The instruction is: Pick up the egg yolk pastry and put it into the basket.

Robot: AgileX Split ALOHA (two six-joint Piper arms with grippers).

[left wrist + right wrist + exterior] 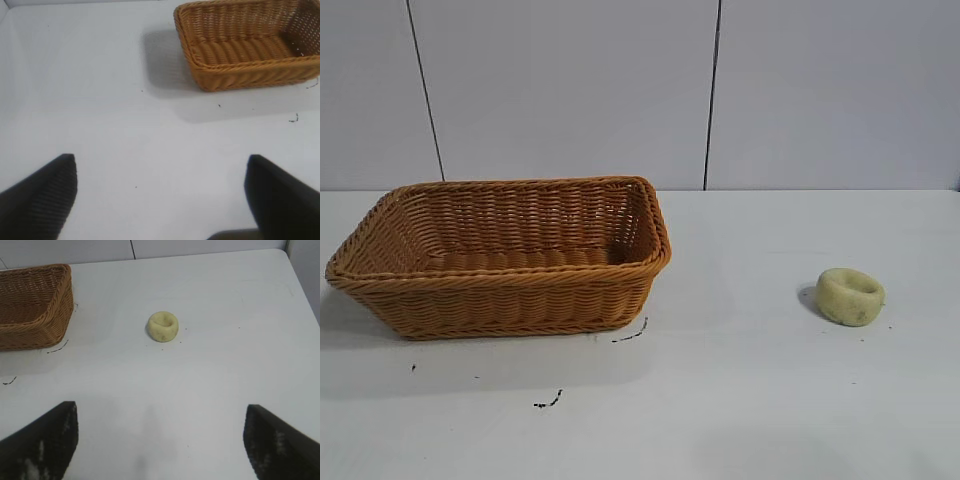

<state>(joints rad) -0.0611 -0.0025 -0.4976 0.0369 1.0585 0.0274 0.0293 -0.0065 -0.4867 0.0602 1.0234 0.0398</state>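
The egg yolk pastry (850,296), a small pale yellow-green puck with a sunken centre, lies on the white table at the right. It also shows in the right wrist view (163,326). The orange-brown wicker basket (380,262) stands at the left and is empty; it also shows in the left wrist view (200,70) and the right wrist view (55,315). My right gripper (160,440) is open and empty above the table, well short of the pastry. My left gripper (160,195) is open and empty over bare table, apart from the basket. Neither arm shows in the exterior view.
The white table (740,400) has small dark marks (548,403) in front of the basket. A panelled wall (620,90) stands behind the table. The table's far edge and right edge show in the right wrist view.
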